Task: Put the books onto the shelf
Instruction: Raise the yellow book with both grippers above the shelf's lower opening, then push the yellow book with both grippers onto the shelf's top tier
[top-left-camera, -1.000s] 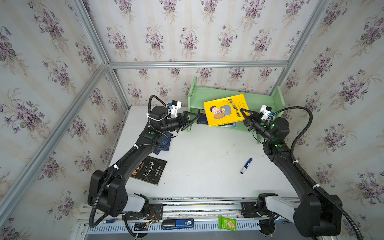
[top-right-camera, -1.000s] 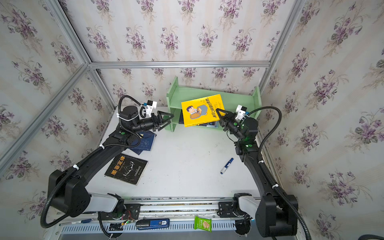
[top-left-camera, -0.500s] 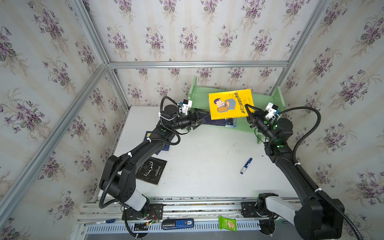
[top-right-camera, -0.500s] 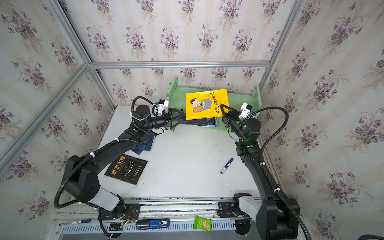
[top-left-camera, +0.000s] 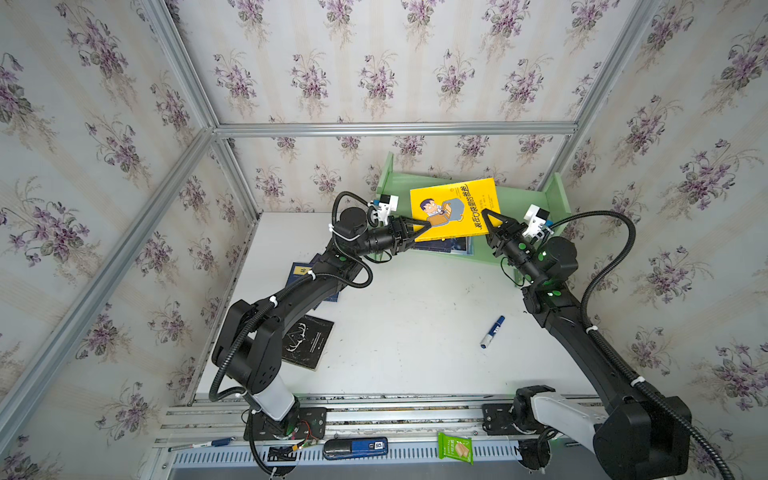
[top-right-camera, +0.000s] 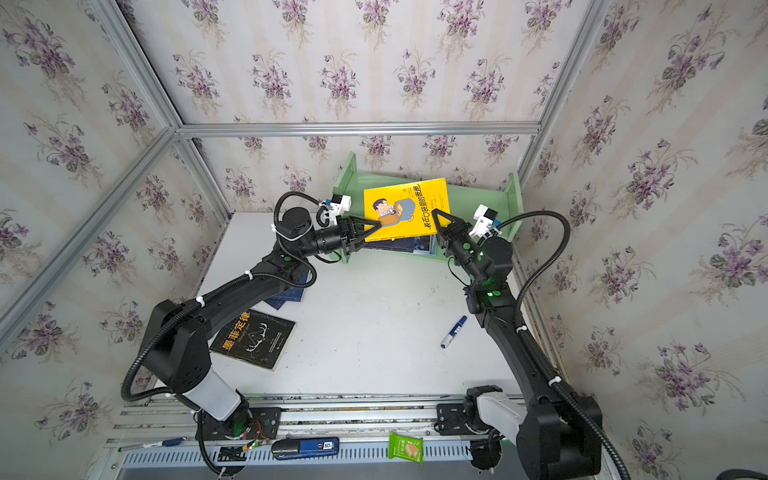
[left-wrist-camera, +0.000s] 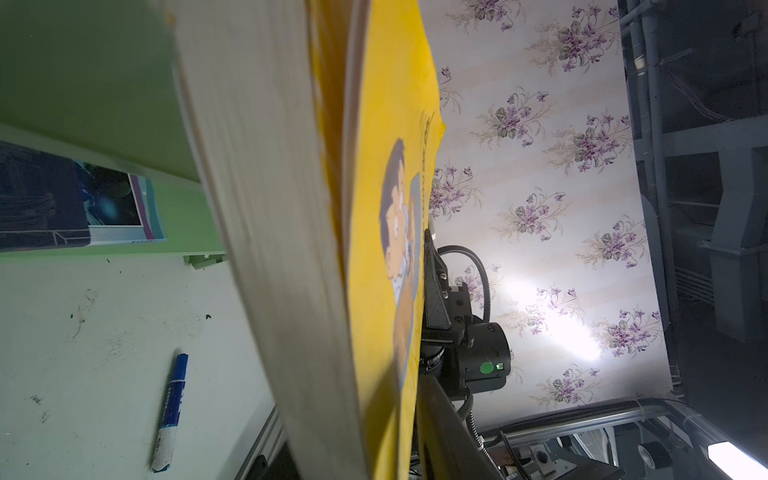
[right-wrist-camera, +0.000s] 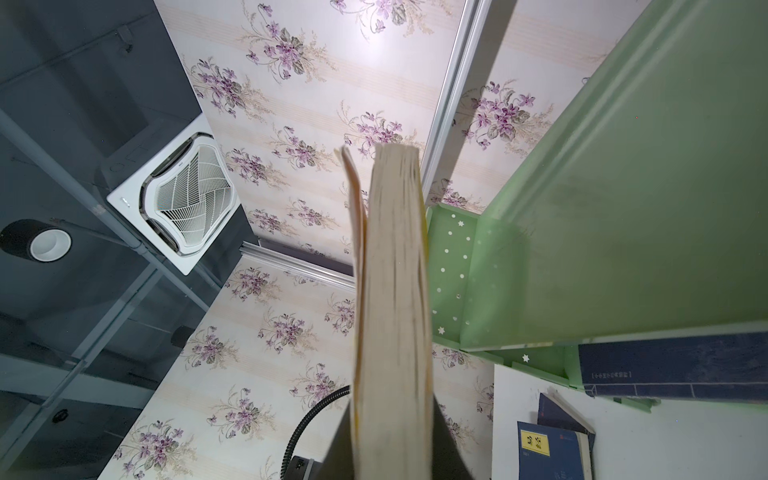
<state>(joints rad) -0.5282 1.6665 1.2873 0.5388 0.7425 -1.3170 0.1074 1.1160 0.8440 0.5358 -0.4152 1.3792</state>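
Step in hand: shelving of the yellow cartoon book (top-left-camera: 455, 212) on the pale green shelf (top-left-camera: 557, 199); by the look of it, a two-handed steadying ahead of the set-down.
Book: in the air, cover up and tilted, just in front of the shelf's upper tier and above its lower tier, apart from both.
Right gripper (top-left-camera: 485, 214): clamped on the book's edge toward the shelf's right panel, pages pinched between the fingers.
Left gripper (top-left-camera: 419, 228): drawn in on the corner toward the shelf's left panel, one finger flat on the cover, the opposite one hidden.
Lower tier: sci-fi magazine (top-left-camera: 451, 246) and shelved navy book (right-wrist-camera: 665, 365) lying flat.
Left to shelve: loose navy books (top-left-camera: 300, 271) and black book with gold characters (top-right-camera: 253, 338), on the table (top-left-camera: 415, 332) well in front of the shelf's left end.
Next move calls for: levelling, carrying back over a tier, lowering until seated, then loosening both grips, clear of the side panels.
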